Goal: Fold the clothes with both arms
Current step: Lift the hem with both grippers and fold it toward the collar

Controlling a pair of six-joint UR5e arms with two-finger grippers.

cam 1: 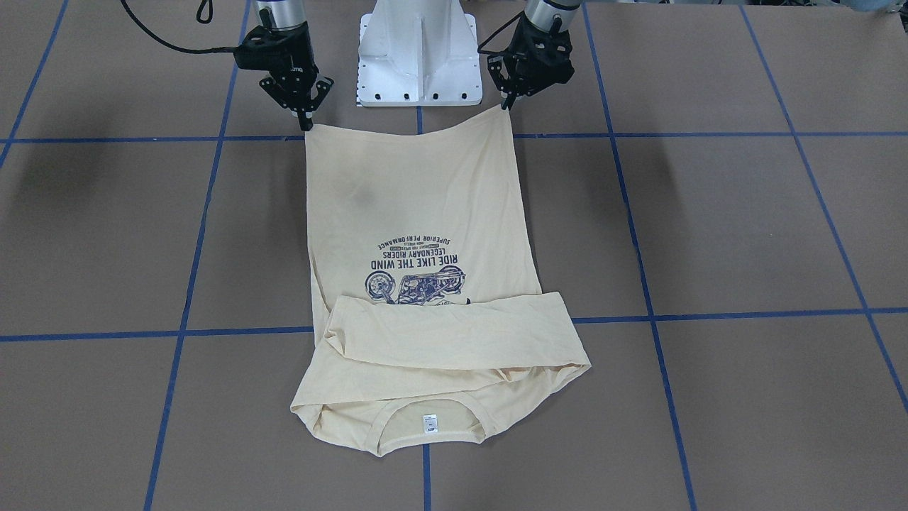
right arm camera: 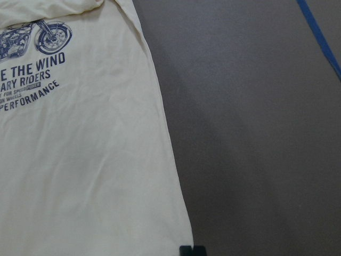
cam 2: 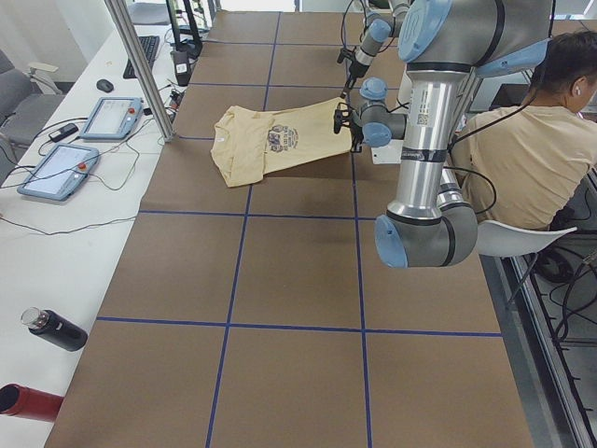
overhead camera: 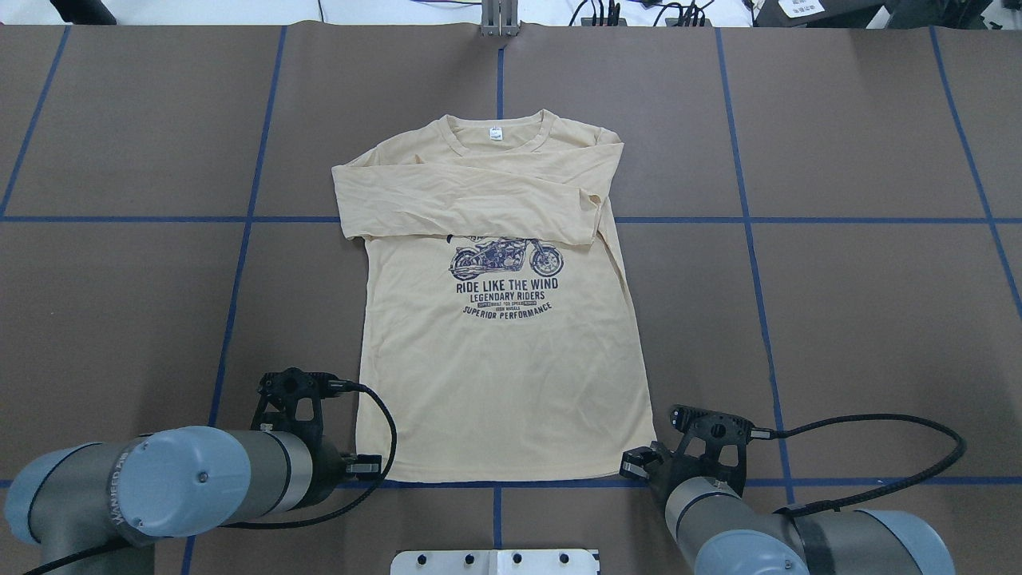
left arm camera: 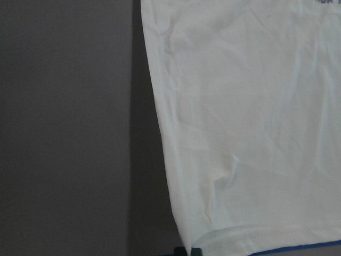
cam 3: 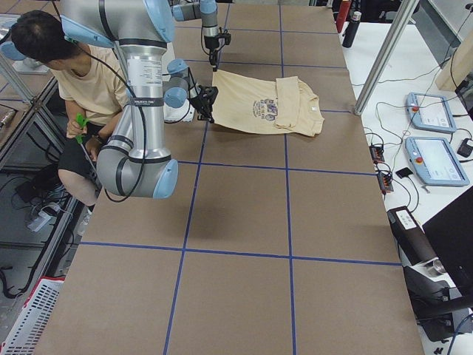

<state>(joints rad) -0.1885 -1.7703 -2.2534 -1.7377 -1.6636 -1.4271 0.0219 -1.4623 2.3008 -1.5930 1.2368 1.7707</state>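
Observation:
The cream-yellow shirt (cam 1: pixel 418 213) (overhead camera: pixel 503 367) lies flat, print side up, with its sleeves folded across the chest above the navy motorcycle print (overhead camera: pixel 506 279). The neck tag (overhead camera: pixel 496 134) is at the far end. My left gripper (cam 1: pixel 508 106) (overhead camera: pixel 357 463) is shut on the hem corner on my left, which is raised slightly. At the other hem corner, my right gripper (cam 1: pixel 306 126) (overhead camera: pixel 640 463) is also shut. In each wrist view the shirt's side edge (left arm camera: pixel 250 133) (right arm camera: pixel 80 160) runs down to the fingertips at the bottom of the view.
The white pedestal base (cam 1: pixel 418 53) stands just behind the hem, between the arms. A person (cam 2: pixel 532 149) sits behind the robot. Touch panels (cam 2: pixel 65 168) and bottles (cam 2: pixel 56 329) lie on the white bench past the table's far edge. Blue tape lines grid the brown tabletop (overhead camera: pixel 838 319).

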